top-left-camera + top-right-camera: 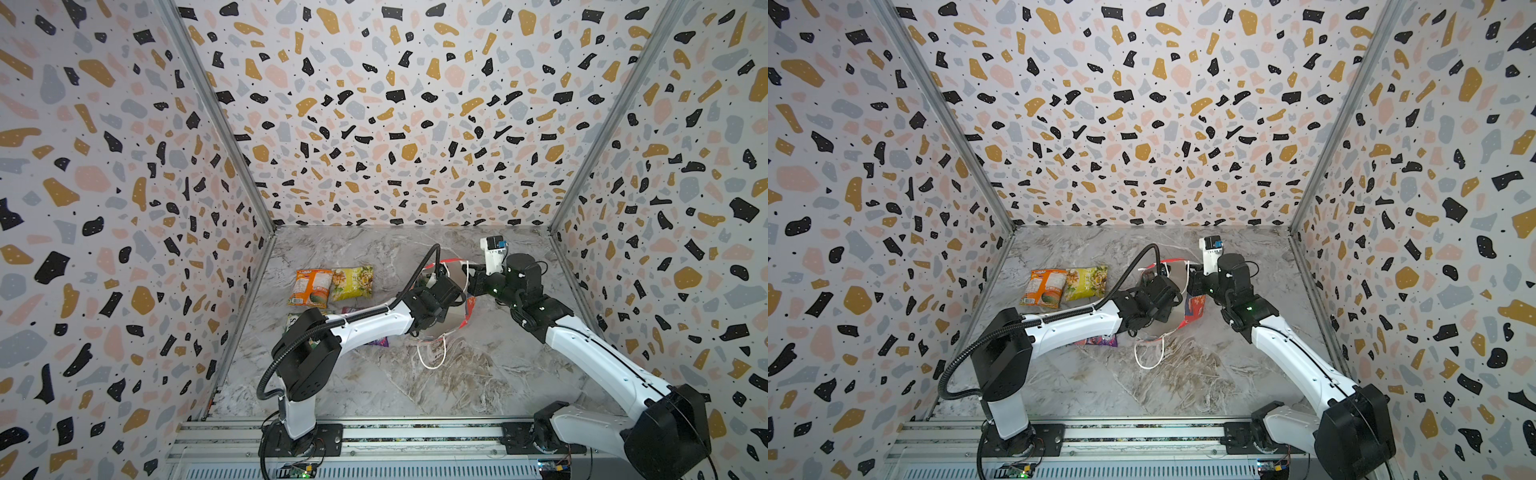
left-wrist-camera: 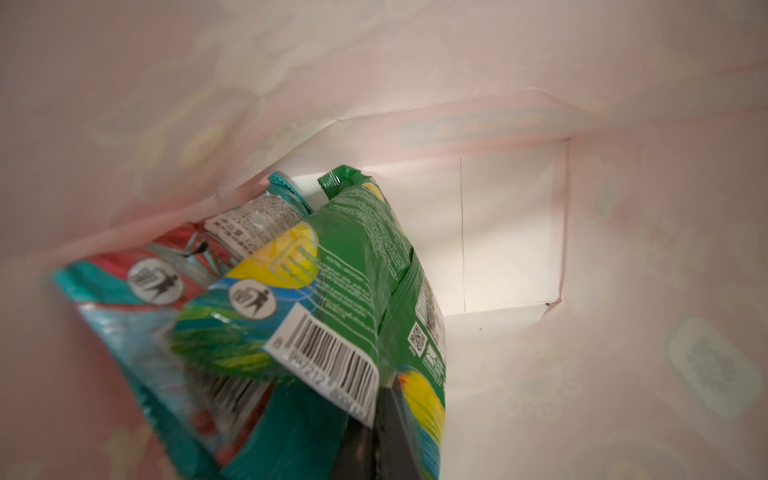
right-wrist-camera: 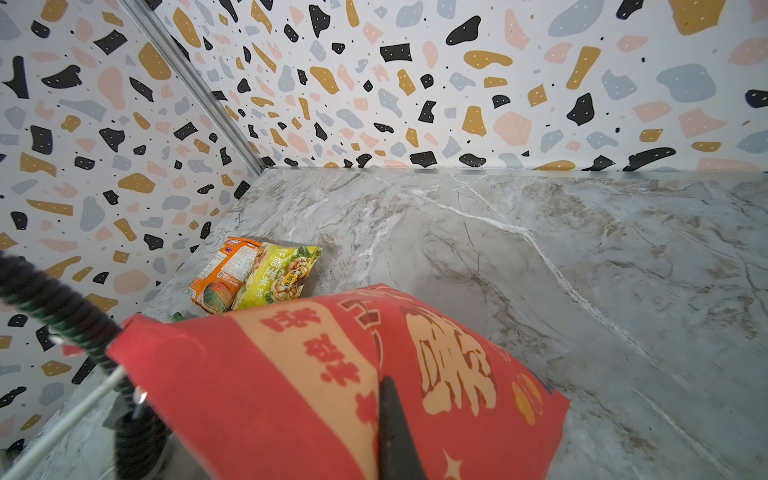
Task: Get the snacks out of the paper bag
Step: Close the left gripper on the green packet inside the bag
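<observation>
Packet [image 2: 357, 257] (green-yellow) clamped in left gripper [image 2: 384, 411] inside paper bag [image 3: 291, 395]; right gripper [image 3: 388, 390] pinches bag.

Orange plastic packet [image 1: 1044, 286] touches yellow plastic packet [image 1: 1087, 282], both left of the red paper bag [image 1: 1195, 309]. Inside the bag, green plastic packet [image 2: 365, 257] overlaps teal-red plastic packet [image 2: 124, 299].

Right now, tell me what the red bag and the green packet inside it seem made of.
The red bag looks like matte paper: sharp folds, creased white inside. The green packet looks like glossy thin plastic film: crinkles, shine, crimped end seal.
</observation>
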`<move>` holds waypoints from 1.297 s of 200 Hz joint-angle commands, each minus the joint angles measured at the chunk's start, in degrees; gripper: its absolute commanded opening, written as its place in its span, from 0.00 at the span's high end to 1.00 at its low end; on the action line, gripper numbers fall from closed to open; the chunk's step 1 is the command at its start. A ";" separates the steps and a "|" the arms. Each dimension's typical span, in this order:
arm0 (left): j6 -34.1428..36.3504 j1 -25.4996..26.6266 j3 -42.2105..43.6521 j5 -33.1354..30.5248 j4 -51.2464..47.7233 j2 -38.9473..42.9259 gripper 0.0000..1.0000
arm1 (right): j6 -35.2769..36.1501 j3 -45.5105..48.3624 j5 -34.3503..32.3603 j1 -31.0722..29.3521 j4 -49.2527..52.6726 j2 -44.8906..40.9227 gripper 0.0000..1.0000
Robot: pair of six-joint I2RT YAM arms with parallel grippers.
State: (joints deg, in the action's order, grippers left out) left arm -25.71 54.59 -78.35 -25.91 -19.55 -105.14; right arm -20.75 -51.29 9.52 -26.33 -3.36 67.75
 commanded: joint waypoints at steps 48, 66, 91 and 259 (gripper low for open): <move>2.65 -0.27 2.65 2.95 4.46 8.27 1.00 | -1.39 -1.09 0.92 0.40 -4.82 -2.57 1.00; 3.98 0.51 3.58 2.70 5.32 11.09 1.00 | -1.47 -1.66 0.91 0.64 -4.28 -1.87 1.00; 7.07 1.66 5.24 2.15 7.24 14.48 1.00 | -1.78 -1.55 0.78 0.81 -4.44 -1.41 1.00; 15.07 1.96 6.76 11.03 12.61 27.81 1.00 | -2.37 -2.70 0.04 1.79 -3.21 -0.58 1.00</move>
State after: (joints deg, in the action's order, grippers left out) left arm -12.34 56.49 -70.76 -16.45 -12.99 -80.68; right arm -22.00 -51.29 9.41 -24.99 -4.32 67.81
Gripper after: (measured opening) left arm 0.047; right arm 0.047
